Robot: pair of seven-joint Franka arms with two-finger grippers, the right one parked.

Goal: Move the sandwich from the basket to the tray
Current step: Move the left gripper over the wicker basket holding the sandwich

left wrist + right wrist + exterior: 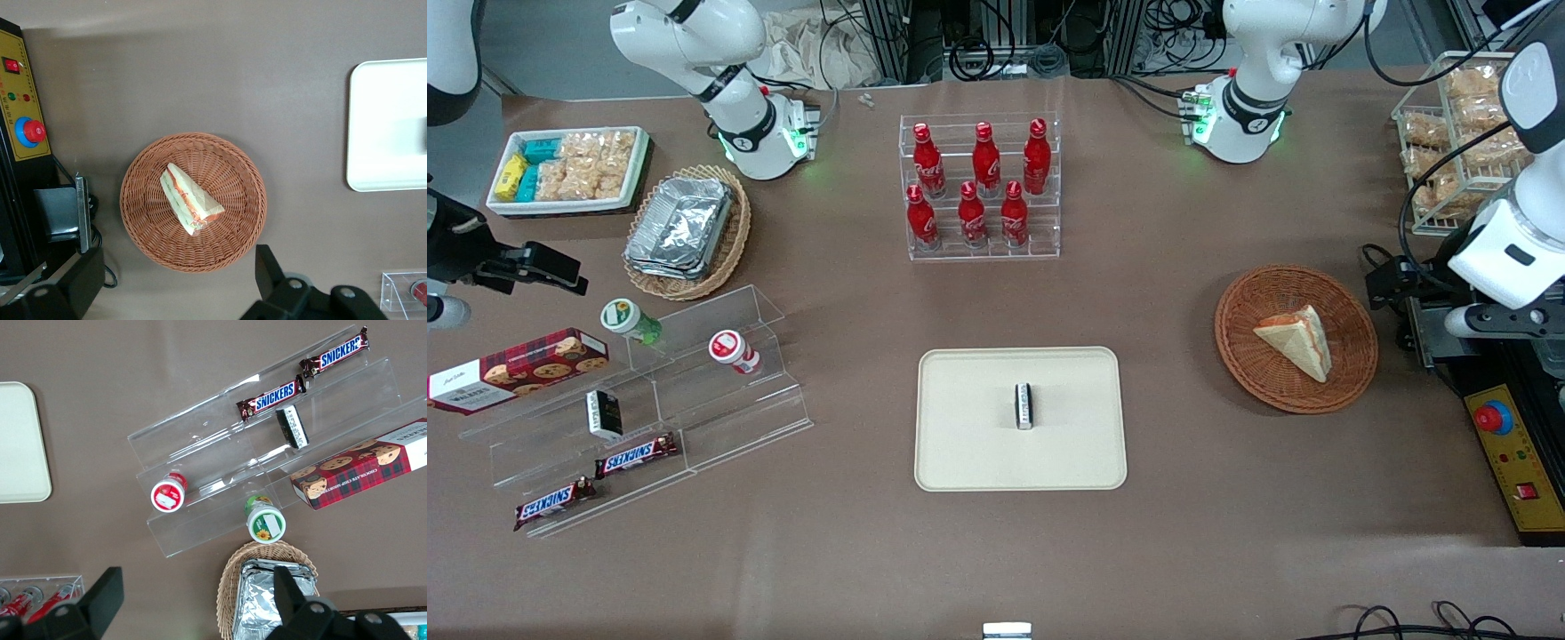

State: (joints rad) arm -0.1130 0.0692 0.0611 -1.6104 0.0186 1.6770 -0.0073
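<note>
The sandwich (1296, 342) (189, 200), a wrapped white wedge with orange and green filling on its edge, lies in the round reddish-brown basket (1232, 347) (143, 227). My left gripper (1396, 293) (175, 280) hovers high beside the basket, at the working arm's end of the table. It is open, with its black fingers (267, 273) spread wide and nothing between them. The cream tray (969, 444) (380, 133) lies flat at mid-table, apart from the basket. On it sits a small black-and-white packet (1024, 406).
A control box with a red button (1494, 418) (30, 131) stands just beside the basket at the table's edge. A rack of red bottles (980, 187) stands farther from the camera than the tray. An acrylic stepped shelf (694, 400), a tan basket of foil trays (685, 231) and a white bin (569, 169) lie toward the parked arm's end.
</note>
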